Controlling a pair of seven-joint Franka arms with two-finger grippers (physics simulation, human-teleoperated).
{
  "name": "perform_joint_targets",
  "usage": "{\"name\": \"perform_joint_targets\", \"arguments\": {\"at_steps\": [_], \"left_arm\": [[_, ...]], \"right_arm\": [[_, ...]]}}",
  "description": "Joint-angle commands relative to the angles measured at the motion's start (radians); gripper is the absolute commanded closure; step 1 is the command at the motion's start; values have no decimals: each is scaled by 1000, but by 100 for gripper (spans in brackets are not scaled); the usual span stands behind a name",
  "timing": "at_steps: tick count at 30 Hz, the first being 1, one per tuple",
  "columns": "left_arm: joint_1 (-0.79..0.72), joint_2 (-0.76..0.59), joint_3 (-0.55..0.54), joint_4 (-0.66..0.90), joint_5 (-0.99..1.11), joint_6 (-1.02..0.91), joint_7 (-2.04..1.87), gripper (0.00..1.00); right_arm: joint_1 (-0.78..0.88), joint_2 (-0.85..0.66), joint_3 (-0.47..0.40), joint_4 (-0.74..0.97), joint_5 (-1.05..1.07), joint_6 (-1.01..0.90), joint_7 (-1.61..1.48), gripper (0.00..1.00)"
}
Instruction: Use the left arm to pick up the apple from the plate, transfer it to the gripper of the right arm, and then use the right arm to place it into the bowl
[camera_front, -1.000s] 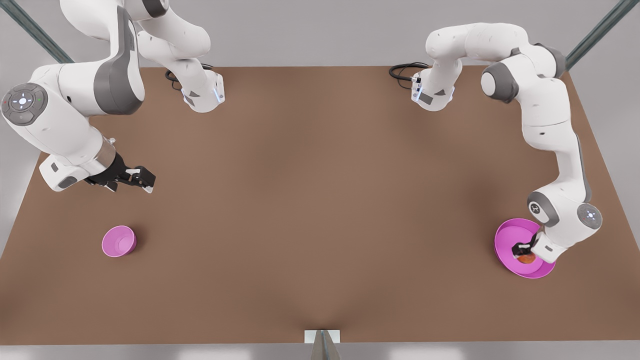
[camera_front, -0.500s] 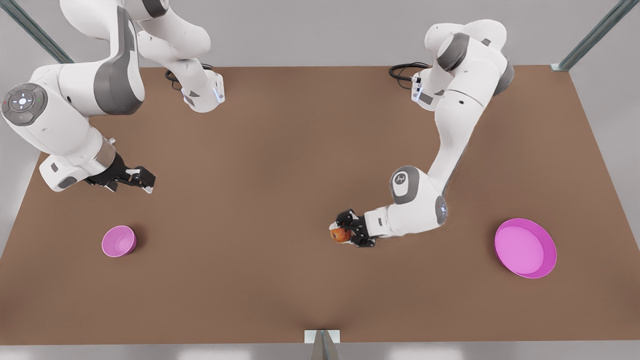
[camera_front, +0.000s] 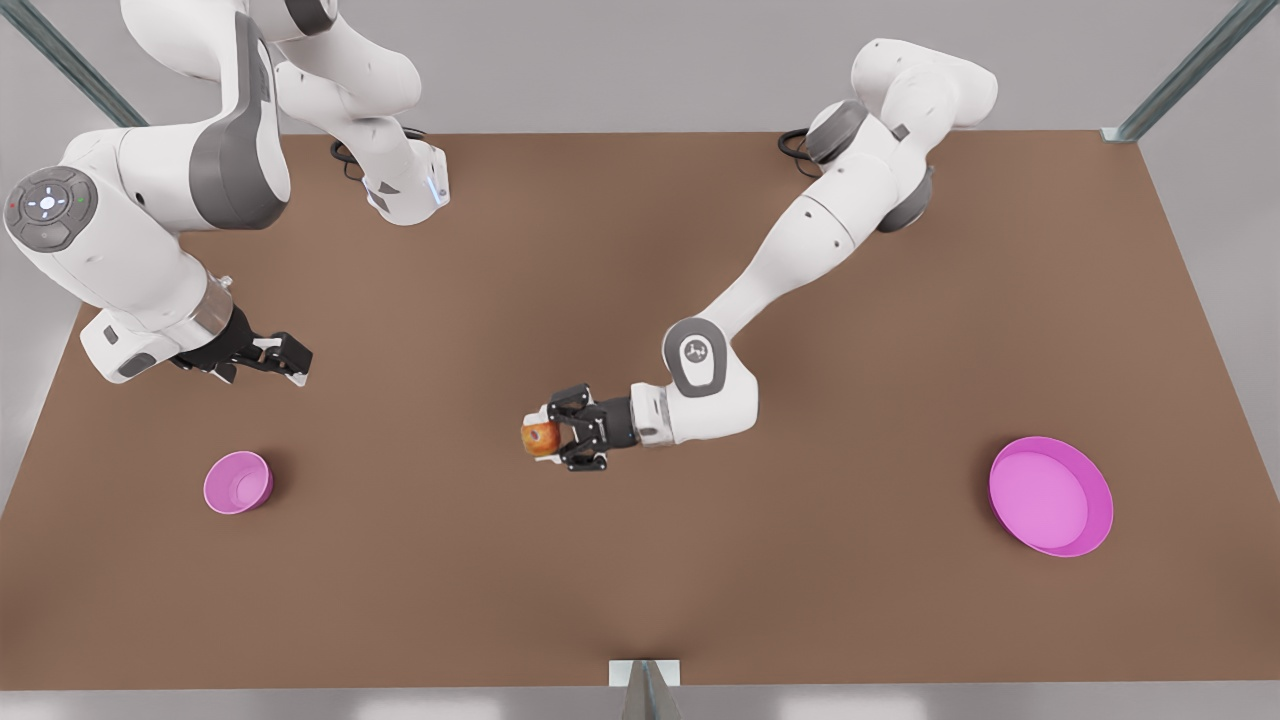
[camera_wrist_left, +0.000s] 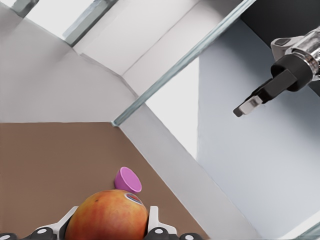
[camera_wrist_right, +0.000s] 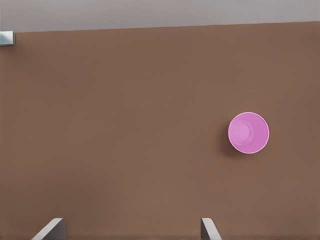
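My left gripper (camera_front: 540, 439) hangs above the middle of the brown table (camera_front: 640, 560), its fingers pinched on the small red-orange apple (camera_front: 540, 438), which is clear of the tabletop with its yellowish patch turned toward the front view's left. In my left wrist view the apple (camera_wrist_left: 107, 217) sits squeezed between my 2 pale fingertips (camera_wrist_left: 152, 220), with the small pink bowl (camera_wrist_left: 128, 180) on the table beyond it and my right gripper (camera_wrist_left: 260, 97) farther off. From the apple, the bowl (camera_front: 238, 482) lies toward 8 o'clock in the front view, well apart, and the wide pink plate (camera_front: 1050, 496) lies toward 4 o'clock, well apart, near the table's edge on the front view's right. My right gripper (camera_front: 280, 360) waits at about 10 o'clock from the apple, above the table on the front view's left, at about 1 o'clock from the bowl. Its 2 fingertips (camera_wrist_right: 50, 230) stand spread, nothing between them, and past them the bowl (camera_wrist_right: 248, 133) shows upright on the brown surface.
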Motion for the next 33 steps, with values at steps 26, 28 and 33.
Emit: {"name": "perform_joint_targets", "arguments": {"at_steps": [26,28,33], "left_arm": [[-27,80,-7,98,-27,92,871,29],[-28,80,-7,98,-27,92,871,29],[-28,80,-7,98,-27,92,871,29]], "right_arm": [[23,546,72,-116,1538,215,-1063,0],[23,548,72,-129,1538,195,-1084,0],[27,550,95,-130,1538,203,-1084,0]]}}
